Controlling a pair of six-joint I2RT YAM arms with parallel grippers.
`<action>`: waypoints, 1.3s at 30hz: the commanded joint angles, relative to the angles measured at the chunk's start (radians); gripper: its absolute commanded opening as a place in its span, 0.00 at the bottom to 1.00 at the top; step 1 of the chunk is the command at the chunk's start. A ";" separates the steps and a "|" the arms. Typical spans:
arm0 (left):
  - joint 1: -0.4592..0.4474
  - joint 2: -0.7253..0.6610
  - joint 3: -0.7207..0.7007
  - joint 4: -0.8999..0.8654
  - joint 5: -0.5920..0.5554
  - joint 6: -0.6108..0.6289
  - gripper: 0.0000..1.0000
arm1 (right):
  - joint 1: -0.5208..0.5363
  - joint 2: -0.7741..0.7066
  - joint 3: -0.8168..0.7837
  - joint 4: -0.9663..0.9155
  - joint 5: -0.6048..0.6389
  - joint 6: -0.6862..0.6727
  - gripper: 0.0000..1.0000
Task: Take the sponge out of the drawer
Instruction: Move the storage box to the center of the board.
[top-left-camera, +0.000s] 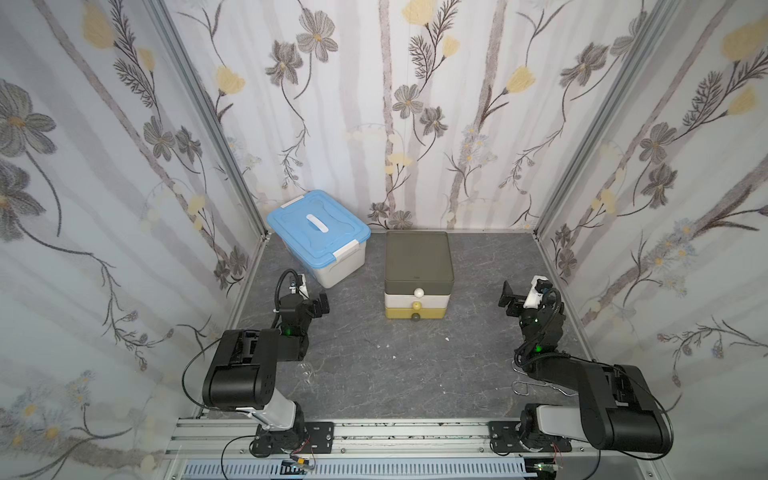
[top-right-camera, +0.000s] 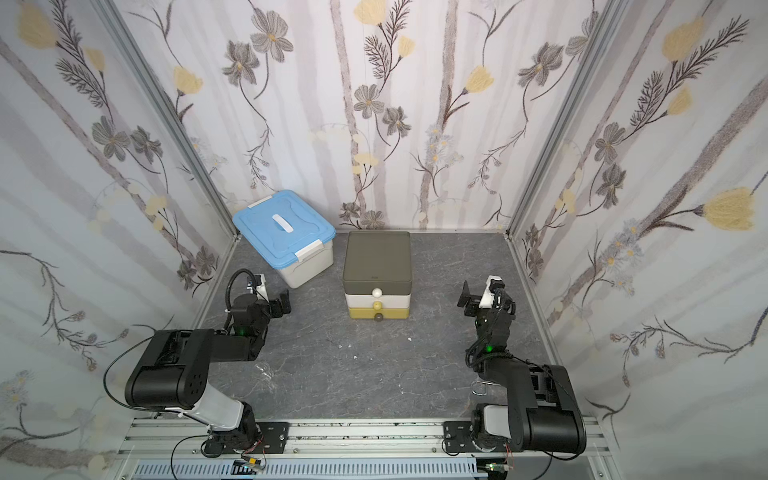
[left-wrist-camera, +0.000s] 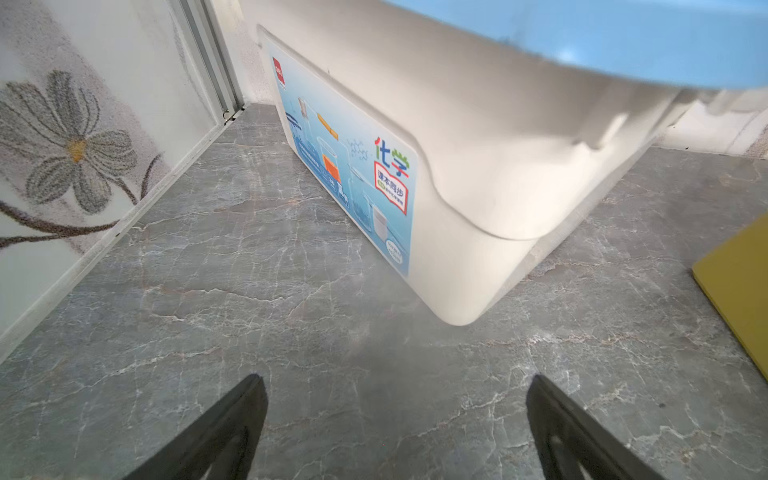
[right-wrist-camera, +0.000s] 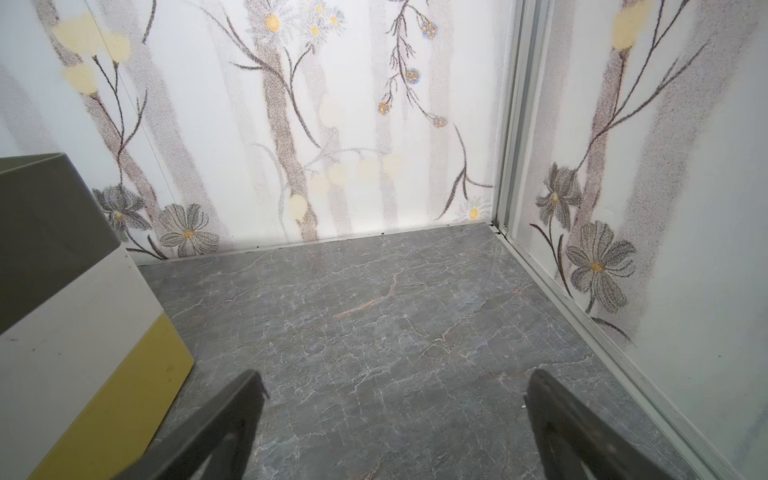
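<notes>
Left hand (left-wrist-camera: 395, 380), right hand (right-wrist-camera: 395, 376) (both spread), drawers (top-left-camera: 417, 259) between, well apart

The tabletop (right-wrist-camera: 415, 324) looks like grey veined stone, smooth with a faint sheen. The box (left-wrist-camera: 519, 166) is smooth white plastic under a glossier blue plastic lid (top-left-camera: 318, 226), with a shiny printed sticker (left-wrist-camera: 353, 166). The drawer unit (top-left-camera: 417, 255) is matt plastic. The walls (right-wrist-camera: 249, 124) carry a grainy flower print; the rail (top-left-camera: 395, 432) is ribbed bare metal.
</notes>
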 joint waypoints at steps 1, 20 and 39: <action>0.001 -0.001 0.004 0.006 0.002 -0.002 1.00 | 0.000 -0.002 0.004 0.028 0.012 -0.009 1.00; 0.001 0.001 0.004 0.006 0.002 -0.002 1.00 | 0.000 -0.002 0.003 0.027 0.012 -0.009 1.00; -0.014 -0.378 0.070 -0.348 0.038 -0.081 1.00 | 0.062 -0.234 0.233 -0.491 0.029 0.097 1.00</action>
